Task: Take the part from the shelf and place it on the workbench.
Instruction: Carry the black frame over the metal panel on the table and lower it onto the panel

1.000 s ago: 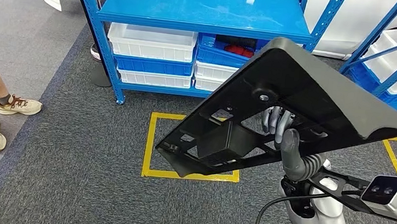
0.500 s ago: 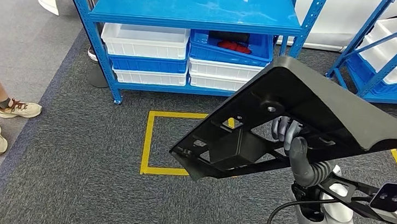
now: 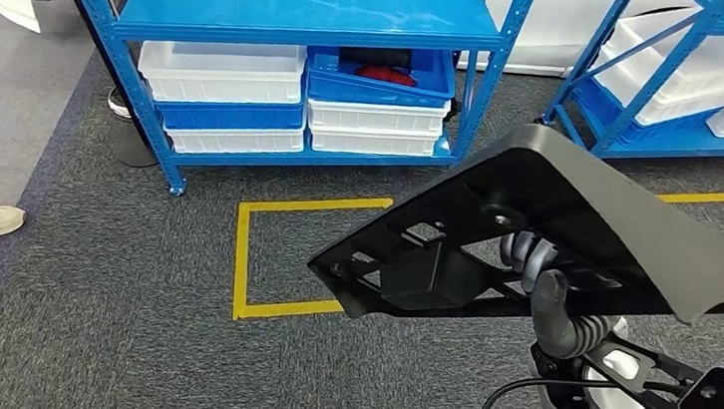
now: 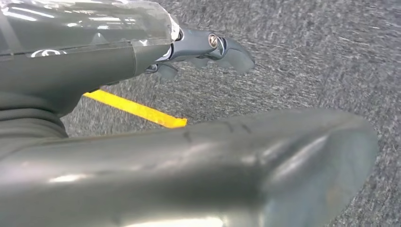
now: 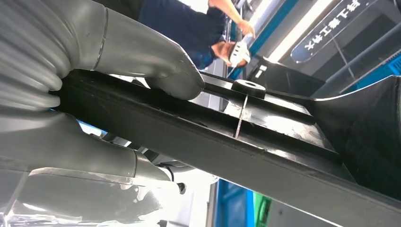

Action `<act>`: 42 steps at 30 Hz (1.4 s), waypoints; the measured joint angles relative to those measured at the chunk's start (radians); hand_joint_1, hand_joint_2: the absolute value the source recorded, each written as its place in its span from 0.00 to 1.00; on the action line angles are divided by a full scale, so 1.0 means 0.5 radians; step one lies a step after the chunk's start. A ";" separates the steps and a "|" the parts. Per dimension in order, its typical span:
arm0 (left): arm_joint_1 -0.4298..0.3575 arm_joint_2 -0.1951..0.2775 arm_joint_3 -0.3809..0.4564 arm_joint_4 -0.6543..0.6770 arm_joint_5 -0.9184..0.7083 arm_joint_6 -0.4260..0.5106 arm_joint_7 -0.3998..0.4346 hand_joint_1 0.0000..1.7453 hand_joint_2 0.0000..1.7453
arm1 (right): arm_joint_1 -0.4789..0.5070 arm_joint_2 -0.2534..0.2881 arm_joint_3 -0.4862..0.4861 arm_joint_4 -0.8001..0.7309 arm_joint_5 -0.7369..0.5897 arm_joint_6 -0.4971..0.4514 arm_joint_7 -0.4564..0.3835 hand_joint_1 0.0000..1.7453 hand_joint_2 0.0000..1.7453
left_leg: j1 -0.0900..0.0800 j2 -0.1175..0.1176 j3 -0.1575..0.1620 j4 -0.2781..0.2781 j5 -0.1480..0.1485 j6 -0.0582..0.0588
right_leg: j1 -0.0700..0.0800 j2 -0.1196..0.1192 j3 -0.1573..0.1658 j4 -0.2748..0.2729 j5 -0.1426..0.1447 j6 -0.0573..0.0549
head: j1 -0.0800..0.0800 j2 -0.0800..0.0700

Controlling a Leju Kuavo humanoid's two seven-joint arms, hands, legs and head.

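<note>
Right hand (image 3: 537, 278) grasping the black plastic part (image 3: 578, 210) from beneath, holding it tilted above grey carpet near the blue shelf (image 3: 297, 8); left hand (image 4: 208, 47) hangs with fingers loosely apart, holding nothing.

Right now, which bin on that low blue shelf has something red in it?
The blue bin topping the right-hand stack holds something red; the white bin beside it looks empty.

White Chinese chars on blue banner (image 5: 326, 35), illegible.
</note>
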State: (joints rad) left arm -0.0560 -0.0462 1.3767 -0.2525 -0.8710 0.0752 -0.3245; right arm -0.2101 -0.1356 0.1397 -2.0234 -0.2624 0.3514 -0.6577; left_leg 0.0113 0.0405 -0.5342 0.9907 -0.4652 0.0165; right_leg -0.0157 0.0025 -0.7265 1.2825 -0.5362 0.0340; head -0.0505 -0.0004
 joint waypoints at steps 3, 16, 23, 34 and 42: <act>-0.005 0.004 0.000 0.000 -0.013 -0.005 0.006 0.00 0.00 | 0.002 0.004 0.008 -0.056 0.005 -0.024 0.003 1.00 1.00 | -0.008 0.050 0.004 0.011 -0.010 -0.016 | 0.015 -0.092 0.221 -0.388 0.151 -0.028 | 0.000 0.000; 0.000 0.023 -0.002 0.001 -0.055 -0.083 -0.011 0.00 0.00 | 0.093 0.003 -0.031 -0.207 -0.047 -0.076 0.016 1.00 1.00 | 0.001 -0.073 -0.185 0.490 -0.218 -0.106 | 0.019 0.102 0.258 -0.534 0.205 -0.136 | 0.000 0.000; -0.008 0.031 -0.002 0.001 -0.055 -0.084 -0.016 0.00 0.00 | 0.107 0.000 -0.047 -0.227 -0.053 -0.077 0.017 1.00 1.00 | 0.013 -0.180 0.011 0.028 -0.038 -0.049 | 0.013 0.227 0.208 -0.508 0.227 -0.061 | 0.000 0.000; -0.010 0.032 -0.008 0.002 -0.087 -0.075 -0.046 0.00 0.00 | 0.107 -0.065 -0.147 -0.243 -0.092 -0.087 -0.015 1.00 1.00 | 0.001 0.075 0.018 0.012 -0.035 -0.034 | 0.016 -0.106 0.224 -0.438 0.170 -0.039 | 0.000 0.000; -0.022 0.030 -0.009 0.008 -0.073 -0.127 -0.061 0.00 0.00 | -0.028 -0.138 -0.195 -0.222 -0.207 -0.034 0.067 1.00 1.00 | 0.003 -0.036 -0.105 0.332 -0.246 -0.106 | 0.018 0.001 0.245 -0.533 0.196 -0.125 | 0.000 0.000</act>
State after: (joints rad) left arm -0.0668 -0.0312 1.3724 -0.2487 -0.9073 0.0117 -0.3549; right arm -0.2239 -0.2047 0.0423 -2.1344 -0.3658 0.3346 -0.6243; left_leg 0.0127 0.0225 -0.5867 1.1565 -0.5882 -0.0363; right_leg -0.0069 0.0028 -0.6041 1.0158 -0.4384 -0.0286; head -0.0507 -0.0004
